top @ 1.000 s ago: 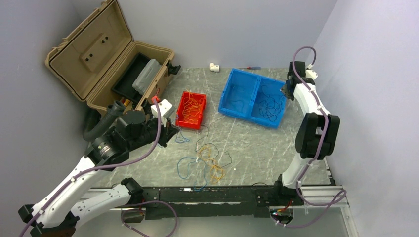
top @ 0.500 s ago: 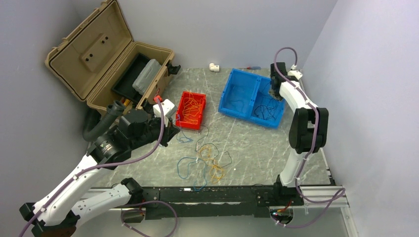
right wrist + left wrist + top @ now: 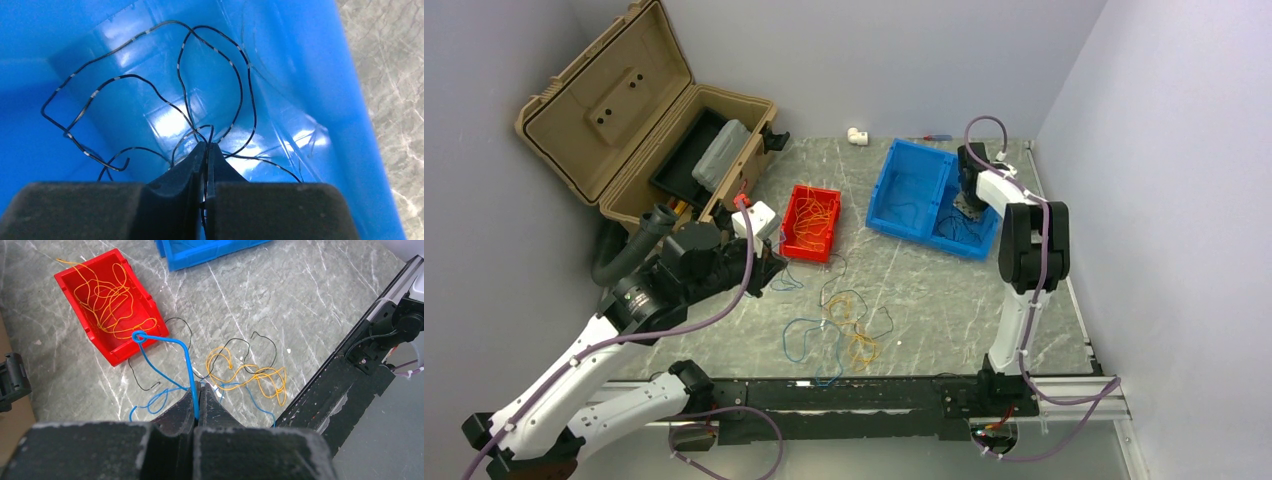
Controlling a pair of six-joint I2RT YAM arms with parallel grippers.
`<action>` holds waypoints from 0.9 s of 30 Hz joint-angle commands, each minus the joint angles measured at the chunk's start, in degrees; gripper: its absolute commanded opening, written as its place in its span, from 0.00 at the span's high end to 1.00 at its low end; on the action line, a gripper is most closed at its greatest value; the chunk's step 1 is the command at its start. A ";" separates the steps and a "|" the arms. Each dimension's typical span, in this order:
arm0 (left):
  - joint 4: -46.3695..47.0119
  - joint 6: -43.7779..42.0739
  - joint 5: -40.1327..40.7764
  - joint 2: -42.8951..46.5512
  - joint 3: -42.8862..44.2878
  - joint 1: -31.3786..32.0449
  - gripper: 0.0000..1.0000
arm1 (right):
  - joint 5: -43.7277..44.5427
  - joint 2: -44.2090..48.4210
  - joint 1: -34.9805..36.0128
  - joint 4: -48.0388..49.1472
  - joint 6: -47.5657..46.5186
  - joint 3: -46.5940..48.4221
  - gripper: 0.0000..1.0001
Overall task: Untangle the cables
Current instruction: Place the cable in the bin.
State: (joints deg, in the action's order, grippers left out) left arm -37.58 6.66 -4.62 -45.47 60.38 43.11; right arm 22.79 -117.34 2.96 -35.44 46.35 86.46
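Grey marbled bench (image 3: 924, 290): blue two-compartment bin (image 3: 886, 185) far right, red bin (image 3: 789, 222) holding orange cables (image 3: 112, 300), loose cables (image 3: 849, 325) tangled near the front edge. Left fingers (image 3: 198, 395) pinch a blue cable (image 3: 170, 342); right fingers (image 3: 206, 150) pinch a black cable (image 3: 235, 75) in the bin's right compartment.

Red bin (image 3: 788, 225), on a marble table (image 3: 944, 290): held yellow-orange cables (image 3: 814, 215).
Blue two-compartment bin (image 3: 886, 185), to its right: dark cables (image 3: 972, 232) lay in the compartment farther from the red bin, with the right gripper (image 3: 969, 208) lowered among them.
Loose cables (image 3: 839, 325), blue, yellow-orange and black: spread in front of the red bin.
Left gripper (image 3: 769, 268): just beside its near-left corner, a blue cable (image 3: 789, 283) alongside.
Open tan case (image 3: 639, 110): to its left.
White pipe elbow (image 3: 856, 135): behind it.
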 commanded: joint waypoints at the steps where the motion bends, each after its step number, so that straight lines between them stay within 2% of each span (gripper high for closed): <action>1: 0.77 -0.94 0.73 0.37 0.98 0.14 1.00 | -1.11 4.74 -0.34 3.09 -0.23 -0.38 0.74; 2: 0.82 -0.94 0.62 0.32 1.09 0.14 1.00 | -0.94 5.89 -0.33 2.87 -0.43 -0.43 0.60; 3: 0.89 -0.94 0.47 0.30 1.07 0.15 1.00 | -0.52 6.98 -0.35 2.28 -0.42 -0.29 0.52; 5: 1.03 -0.87 0.28 0.15 1.10 0.14 1.00 | 0.19 9.46 -0.39 0.93 -0.32 -0.01 0.43; 15: 2.10 0.20 -2.55 -2.31 2.69 0.13 1.00 | -1.24 22.10 -0.29 -2.36 -2.53 -1.94 0.38; 17: 2.03 0.57 -3.69 -3.44 3.78 0.17 1.00 | -5.07 25.33 -0.31 -0.89 -6.11 -3.54 0.36; 20: 2.77 1.09 -5.71 -4.99 5.31 0.29 1.00 | -20.82 33.37 -0.31 7.57 -14.83 -10.20 0.30; 23: 3.17 1.30 -6.51 -6.43 7.50 0.46 1.00 | -33.44 41.86 -0.24 15.86 -17.89 -19.38 0.20; 27: 0.66 0.39 -4.70 -10.73 13.54 0.54 1.00 | -38.74 50.19 -0.18 19.09 -18.09 -27.73 0.16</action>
State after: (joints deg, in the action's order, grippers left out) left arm -37.78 7.16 -9.17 -53.15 67.05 43.31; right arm -3.62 -73.91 2.68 -24.60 32.38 64.20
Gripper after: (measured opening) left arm 0.010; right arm 0.827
